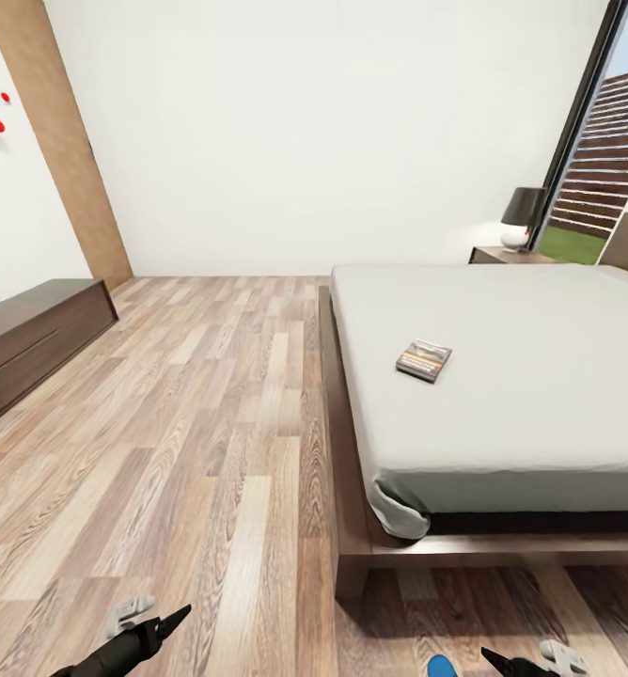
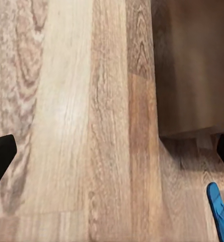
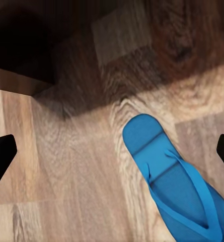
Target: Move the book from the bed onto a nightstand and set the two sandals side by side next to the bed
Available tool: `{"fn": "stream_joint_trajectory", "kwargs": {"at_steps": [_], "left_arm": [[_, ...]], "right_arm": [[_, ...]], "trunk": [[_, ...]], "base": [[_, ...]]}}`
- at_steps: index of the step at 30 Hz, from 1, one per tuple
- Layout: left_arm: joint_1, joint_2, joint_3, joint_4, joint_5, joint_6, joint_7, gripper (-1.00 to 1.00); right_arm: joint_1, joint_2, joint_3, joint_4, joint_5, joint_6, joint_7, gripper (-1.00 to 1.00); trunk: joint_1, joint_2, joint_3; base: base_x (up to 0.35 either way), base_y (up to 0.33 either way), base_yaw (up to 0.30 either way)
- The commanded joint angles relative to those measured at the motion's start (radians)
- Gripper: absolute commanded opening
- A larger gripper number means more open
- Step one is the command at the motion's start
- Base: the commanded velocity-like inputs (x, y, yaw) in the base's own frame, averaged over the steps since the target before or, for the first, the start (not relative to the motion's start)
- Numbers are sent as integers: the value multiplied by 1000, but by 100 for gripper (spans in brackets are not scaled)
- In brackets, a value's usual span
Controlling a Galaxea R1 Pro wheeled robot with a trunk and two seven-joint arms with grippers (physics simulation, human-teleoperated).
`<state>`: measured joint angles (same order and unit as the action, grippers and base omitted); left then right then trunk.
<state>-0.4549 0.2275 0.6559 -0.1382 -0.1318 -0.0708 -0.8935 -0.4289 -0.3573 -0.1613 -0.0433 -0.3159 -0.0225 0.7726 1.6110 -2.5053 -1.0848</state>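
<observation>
A blue sandal (image 3: 174,189) is seen flat on the floor (image 1: 211,423) just ahead of the empty, spread right end effector (image 3: 112,154), nearer than the left, its long axis running obliquely away from the bed (image 1: 502,376).

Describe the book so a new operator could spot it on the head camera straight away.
Start at the big bed with the white mattress and dark wooden frame, filling the right side of the room. The book lies flat on the mattress, toward the bed's left edge, about halfway up. It is the lone small dark rectangle with an orange band on that plain white surface.
</observation>
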Motion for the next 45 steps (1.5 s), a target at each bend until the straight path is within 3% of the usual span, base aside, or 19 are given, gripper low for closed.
{"fn": "stream_joint_trajectory", "kwargs": {"at_steps": [1, 24, 45], "left_arm": [[-1, -1, 7, 2, -11, -7, 4, 100], [-1, -11, 7, 4, -11, -7, 31, 100], [-1, -11, 7, 5, -11, -7, 31, 100]], "right_arm": [[-1, 0, -7, 2, 6, -3, 4, 100], [-1, 0, -7, 3, 6, -4, 2, 100], [-1, 0, -7, 3, 6, -4, 2, 100]], "trunk": [[-1, 0, 3], [-11, 5, 92], [-91, 152, 158]], "base": [[0, 0, 0], [0, 0, 0], [0, 0, 0]]}}
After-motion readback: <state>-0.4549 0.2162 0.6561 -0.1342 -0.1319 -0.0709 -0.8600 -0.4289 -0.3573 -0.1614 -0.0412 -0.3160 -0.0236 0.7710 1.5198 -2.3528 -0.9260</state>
